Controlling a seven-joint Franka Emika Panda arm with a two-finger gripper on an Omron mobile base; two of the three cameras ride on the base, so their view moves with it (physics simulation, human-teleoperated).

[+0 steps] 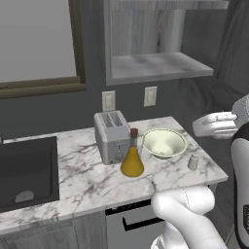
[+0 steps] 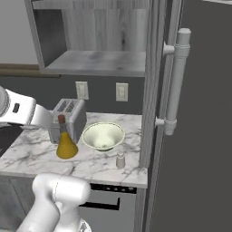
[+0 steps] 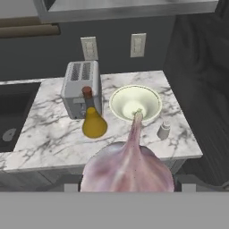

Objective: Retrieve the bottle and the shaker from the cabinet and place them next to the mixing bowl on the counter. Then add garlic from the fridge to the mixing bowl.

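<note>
A pinkish-white garlic (image 3: 127,165) bulb looms at the bottom of the hand view, and my gripper (image 3: 129,181) is shut on it, its dark fingers just showing at either side. The bulb hangs above and in front of the counter (image 1: 87,180), its thin tip lined up with the mixing bowl (image 3: 125,100) (image 1: 164,145) (image 2: 103,136). The amber bottle (image 1: 132,163) (image 2: 66,147) (image 3: 94,123) stands upright left of the bowl. The small shaker (image 1: 193,162) (image 2: 120,160) (image 3: 163,130) stands on the bowl's right front. Above, the cabinet (image 1: 160,65) (image 2: 97,61) is open with a bare shelf.
A silver toaster (image 1: 112,136) (image 2: 68,113) (image 3: 80,89) stands behind the bottle. A black sink (image 1: 26,170) (image 3: 13,116) lies at the counter's left end. The fridge (image 2: 199,136), with its silver handle (image 2: 176,81), rises right of the counter, door shut.
</note>
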